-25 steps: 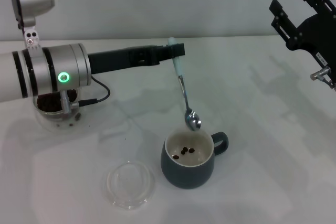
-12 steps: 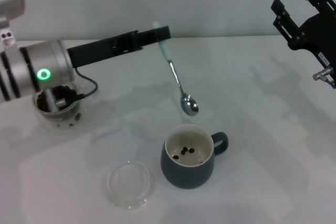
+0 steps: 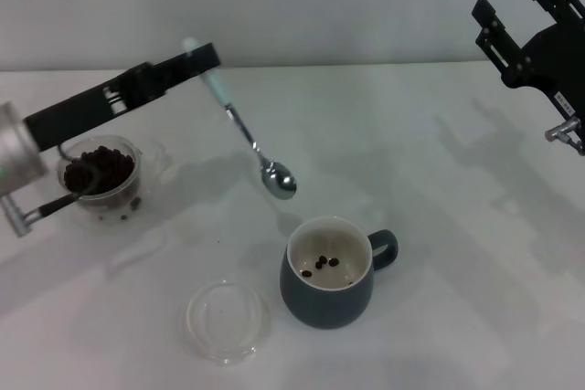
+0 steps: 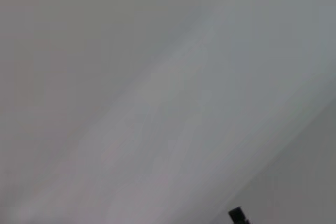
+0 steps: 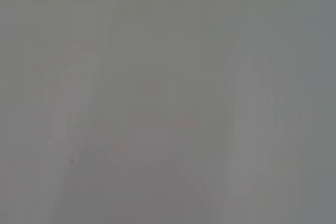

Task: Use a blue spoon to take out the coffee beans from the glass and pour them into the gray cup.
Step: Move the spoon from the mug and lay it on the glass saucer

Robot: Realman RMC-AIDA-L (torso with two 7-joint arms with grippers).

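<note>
Head view. Left pincer pinching the pale handle end of the blue spoon, which hangs slanted in the air, bowl lowest and empty, above the white tabletop between the two vessels. The glass, at 9 o'clock of the scene, stands upright and holds a heap of coffee beans; a few loose beans lie at its foot. The gray cup, at 5 o'clock from the spoon bowl and well apart from the glass, stands upright with its loop handle toward 3 o'clock (three or four beans rest on its cream floor). A shallow clear dish lies flat just beside the cup at 8 o'clock. Right pincer is raised at 2 o'clock, spread, holding nothing
</note>
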